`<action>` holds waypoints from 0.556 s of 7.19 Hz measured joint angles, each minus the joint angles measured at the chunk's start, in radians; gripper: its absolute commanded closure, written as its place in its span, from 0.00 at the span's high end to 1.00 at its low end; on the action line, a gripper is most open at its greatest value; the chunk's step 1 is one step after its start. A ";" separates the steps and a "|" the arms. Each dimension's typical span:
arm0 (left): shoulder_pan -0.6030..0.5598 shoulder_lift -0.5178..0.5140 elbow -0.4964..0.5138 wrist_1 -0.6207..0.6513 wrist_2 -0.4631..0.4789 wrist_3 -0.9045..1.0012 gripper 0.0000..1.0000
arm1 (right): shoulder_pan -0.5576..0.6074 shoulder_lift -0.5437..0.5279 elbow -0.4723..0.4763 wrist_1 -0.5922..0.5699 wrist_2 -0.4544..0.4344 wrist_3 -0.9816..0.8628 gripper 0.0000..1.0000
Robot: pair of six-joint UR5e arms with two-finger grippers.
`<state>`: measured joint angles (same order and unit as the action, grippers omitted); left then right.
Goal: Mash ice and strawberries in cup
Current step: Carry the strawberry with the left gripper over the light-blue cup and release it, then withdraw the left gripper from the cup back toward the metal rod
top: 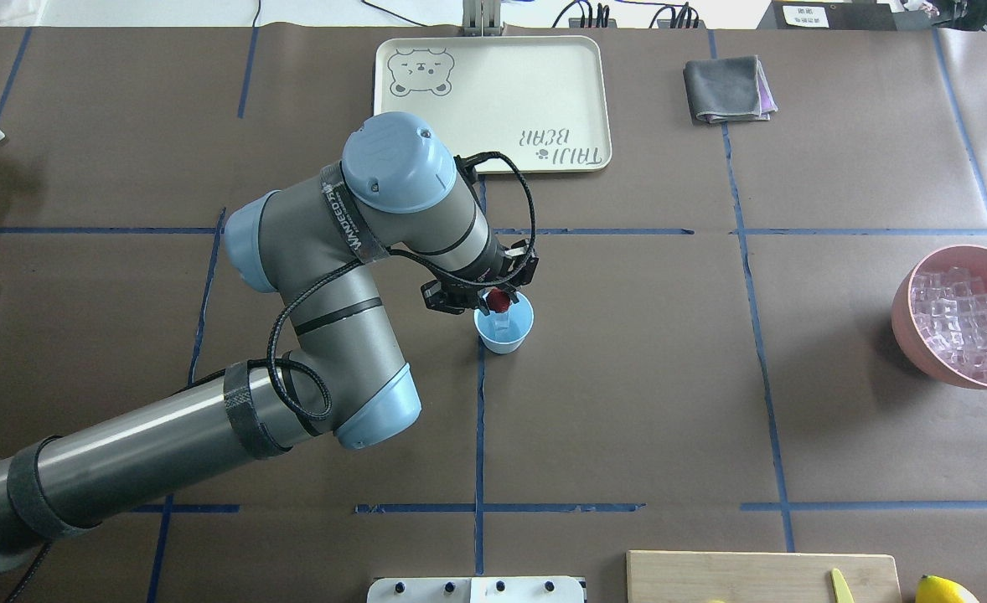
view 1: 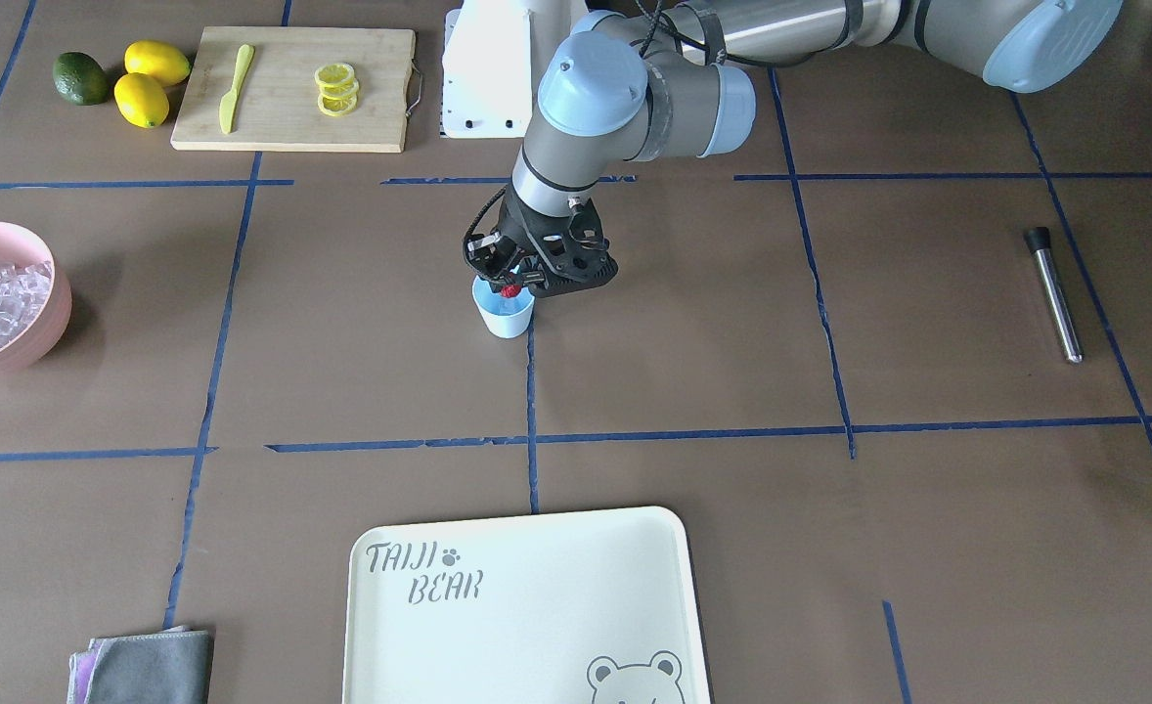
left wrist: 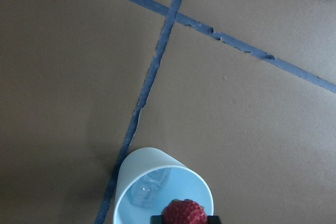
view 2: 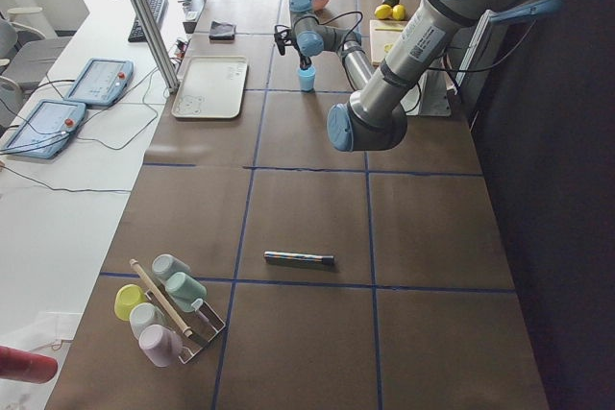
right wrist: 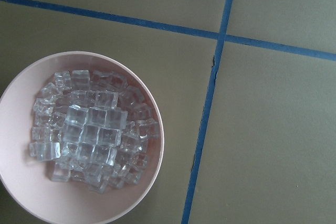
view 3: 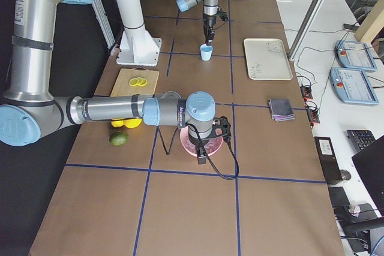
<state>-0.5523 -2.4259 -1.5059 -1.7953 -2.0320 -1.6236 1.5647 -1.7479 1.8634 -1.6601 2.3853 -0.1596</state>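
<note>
The light-blue cup (view 1: 505, 315) stands at the table's middle on a blue tape line; it also shows in the overhead view (top: 503, 327) and the left wrist view (left wrist: 137, 174). A clear ice cube (left wrist: 148, 188) lies inside it. My left gripper (top: 500, 298) is opening to let go of the red strawberry (view 1: 509, 290) just above the cup's rim; the berry also shows in the left wrist view (left wrist: 184, 213). The heap of ice (right wrist: 89, 135) fills the pink bowl (right wrist: 156, 109). My right gripper (view 3: 203, 153) hovers over that bowl; I cannot tell whether it is open or shut.
The pink bowl (top: 908, 331) sits at the table's right edge. A cream tray (top: 493, 92) and a grey cloth (top: 726, 88) lie at the far side. A metal muddler (view 1: 1055, 293) lies on my left. A cutting board (view 1: 283, 127) holds lemon slices and a knife.
</note>
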 measured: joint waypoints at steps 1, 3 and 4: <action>0.000 0.000 -0.004 0.000 0.001 0.000 1.00 | 0.000 0.001 0.000 -0.001 0.000 0.000 0.99; -0.001 0.001 -0.015 0.004 -0.002 0.002 1.00 | 0.000 0.005 0.000 -0.001 0.000 -0.001 0.99; -0.009 0.009 -0.034 0.017 -0.006 0.016 1.00 | 0.000 0.006 -0.002 -0.001 0.000 0.000 0.99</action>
<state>-0.5616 -2.4166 -1.5399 -1.7784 -2.0381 -1.6071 1.5647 -1.7420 1.8611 -1.6613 2.3850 -0.1599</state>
